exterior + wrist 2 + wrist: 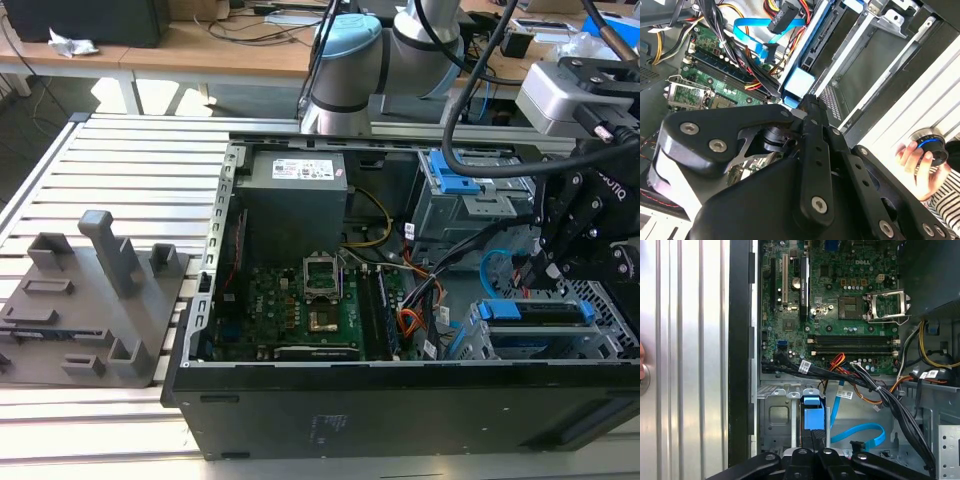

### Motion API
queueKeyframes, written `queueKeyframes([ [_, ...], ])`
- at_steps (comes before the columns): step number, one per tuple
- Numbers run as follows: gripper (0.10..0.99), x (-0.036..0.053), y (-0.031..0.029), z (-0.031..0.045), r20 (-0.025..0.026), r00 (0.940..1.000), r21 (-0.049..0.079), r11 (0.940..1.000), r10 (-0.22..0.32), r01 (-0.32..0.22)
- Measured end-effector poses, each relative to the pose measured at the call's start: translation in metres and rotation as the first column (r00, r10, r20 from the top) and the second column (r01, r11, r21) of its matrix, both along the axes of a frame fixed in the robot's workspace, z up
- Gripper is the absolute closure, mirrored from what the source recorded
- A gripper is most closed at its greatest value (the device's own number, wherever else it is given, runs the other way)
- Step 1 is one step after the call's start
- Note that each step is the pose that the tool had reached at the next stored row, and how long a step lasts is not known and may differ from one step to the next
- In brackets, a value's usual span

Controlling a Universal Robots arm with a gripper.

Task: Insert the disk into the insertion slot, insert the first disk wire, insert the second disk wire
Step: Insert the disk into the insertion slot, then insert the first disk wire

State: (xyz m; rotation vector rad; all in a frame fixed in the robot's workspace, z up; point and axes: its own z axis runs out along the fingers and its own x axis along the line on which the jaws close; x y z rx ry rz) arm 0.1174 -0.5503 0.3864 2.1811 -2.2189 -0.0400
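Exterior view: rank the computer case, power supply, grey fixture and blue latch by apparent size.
1. computer case
2. grey fixture
3. power supply
4. blue latch
The fixture seems nearer the camera, so second versus third is unsure.

Disk (811, 416), blue carrier, stands on edge in the insertion slot (608, 320), a silver perforated cage. Blue end tab is clear of the fingers (818, 439).

Second disk wire (860, 432): flat, light blue, looping just beside the fingers, dark plug loose.

First disk wire (782, 17): dark plug on red-yellow leads, beyond the fingertips.
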Motion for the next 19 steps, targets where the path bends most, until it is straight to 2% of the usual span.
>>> queueKeyframes([
  [5,0.98,0.0019,0.0,-0.0002,0.0,1.0,0.0,1.0,0.0,0.0],
  [7,0.98,0.0116,0.0002,-0.0002,-0.0007,1.0,0.0,1.0,0.0,0.0],
  [14,0.98,0.0366,0.0017,-0.0004,-0.0036,1.0,0.0,1.0,0.0,0.0],
  [16,0.98,0.0462,0.003,-0.0004,-0.0041,1.0,0.0,1.0,0.0,0.0],
  [19,0.98,0.0548,0.0059,-0.0005,-0.0043,1.0,0.0,1.0,0.0,0.0],
])
